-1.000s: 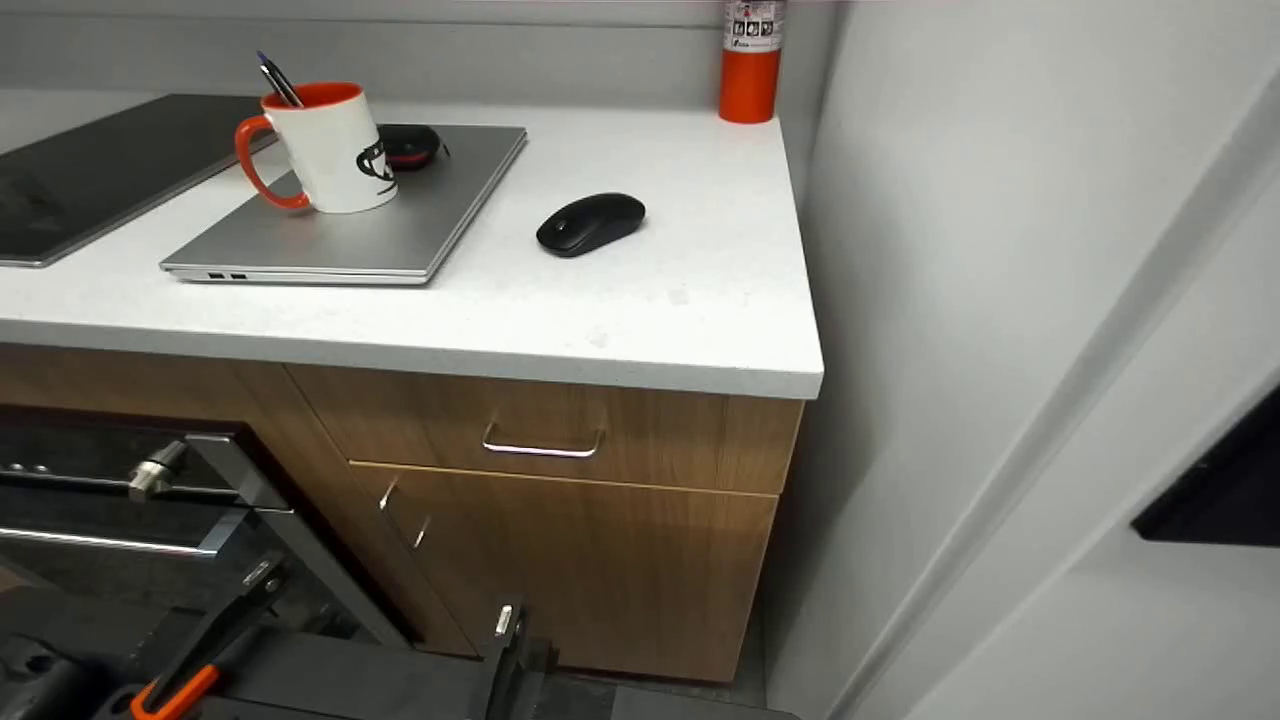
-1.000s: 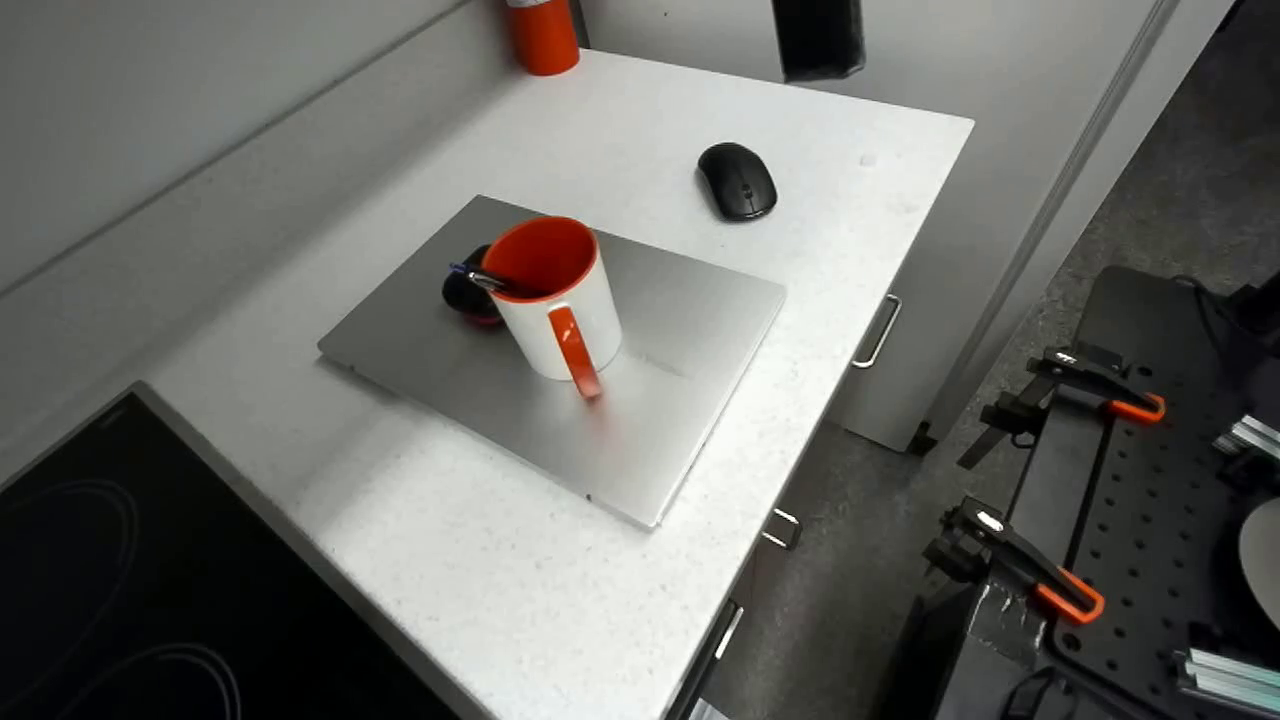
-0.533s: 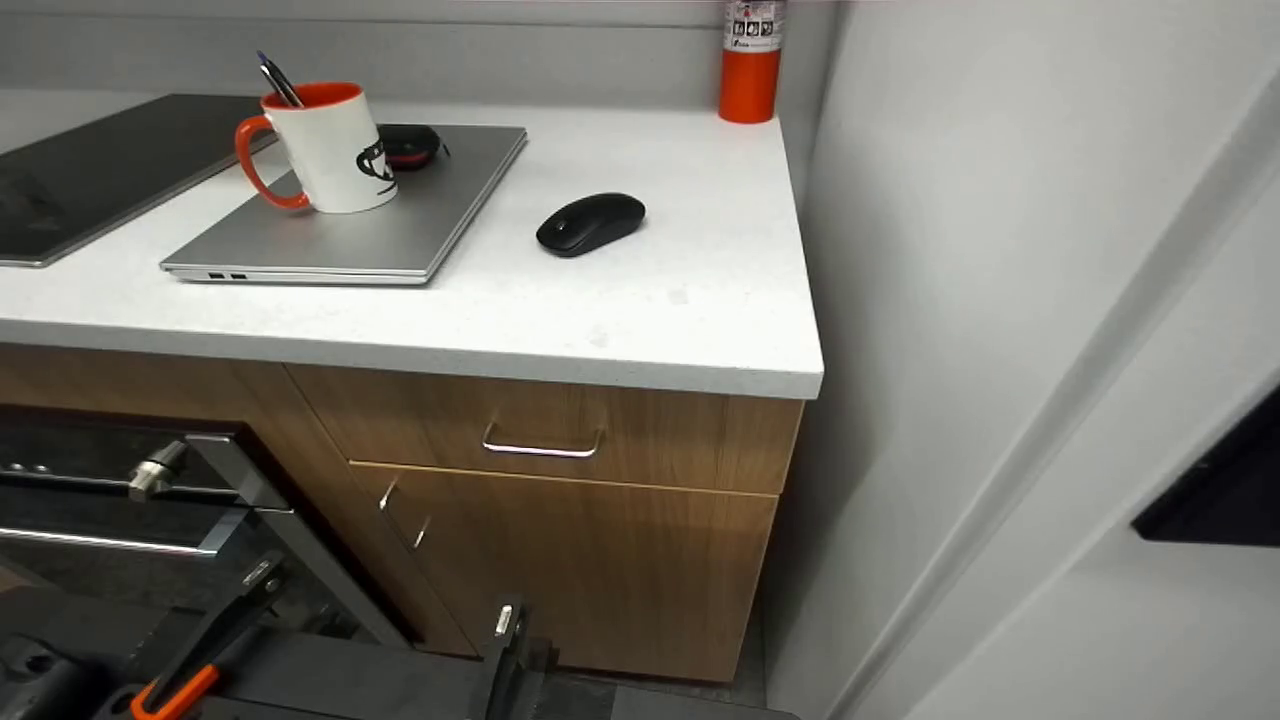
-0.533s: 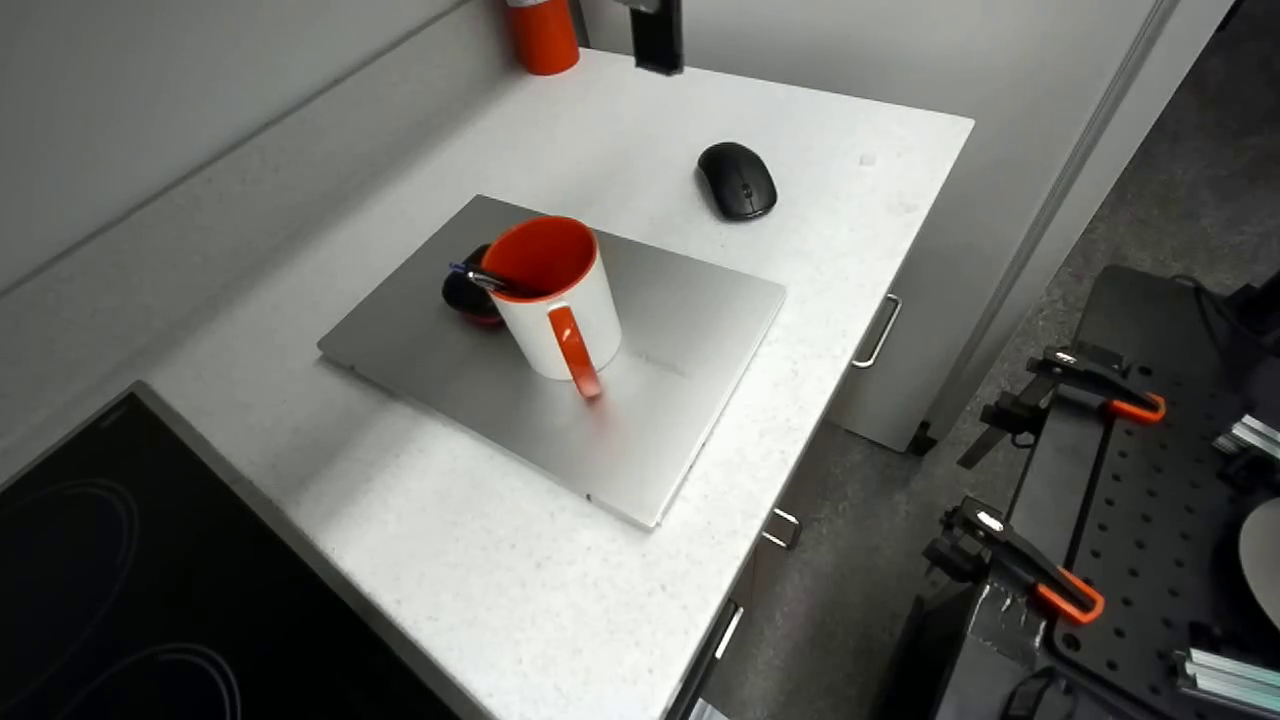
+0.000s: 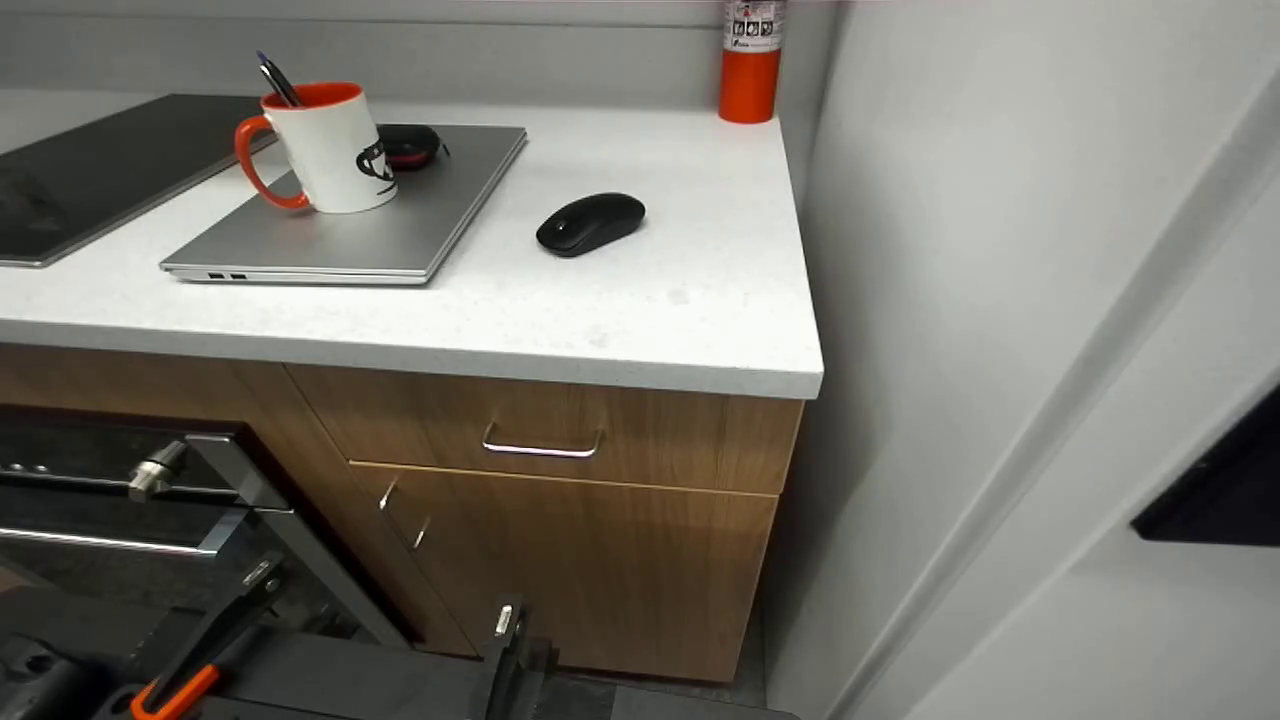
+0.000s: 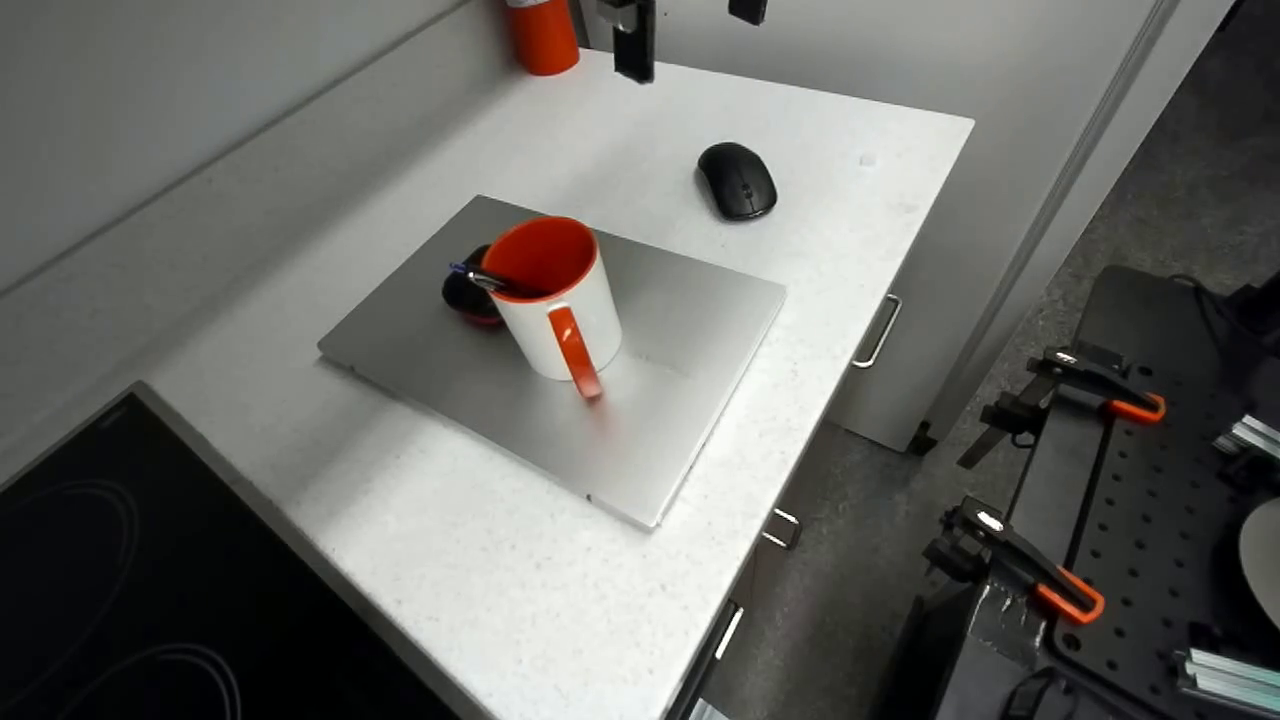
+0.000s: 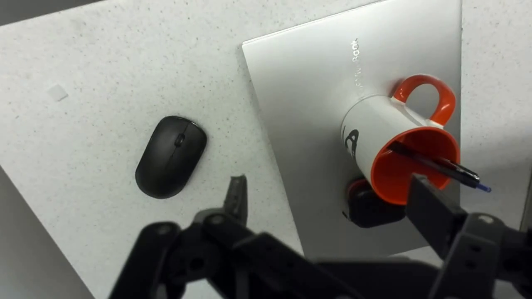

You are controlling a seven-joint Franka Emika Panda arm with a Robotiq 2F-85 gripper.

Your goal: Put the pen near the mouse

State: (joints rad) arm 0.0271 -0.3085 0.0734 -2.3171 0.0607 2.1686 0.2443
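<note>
- Wrist view: our fingers stand spread, holding nothing.
- We judge reaching in hand: the pen leans in the mug, jutting past its rim; next we should align above it.
- Open desk lies between laptop and mouse; the desk's edge runs past the mouse.

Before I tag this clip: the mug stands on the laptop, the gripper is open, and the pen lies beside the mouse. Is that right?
Not quite: the pen isn't beside the mouse; it leans in the mug, as the wrist view shows. The mug does stand on the laptop, and the gripper is open.
</note>
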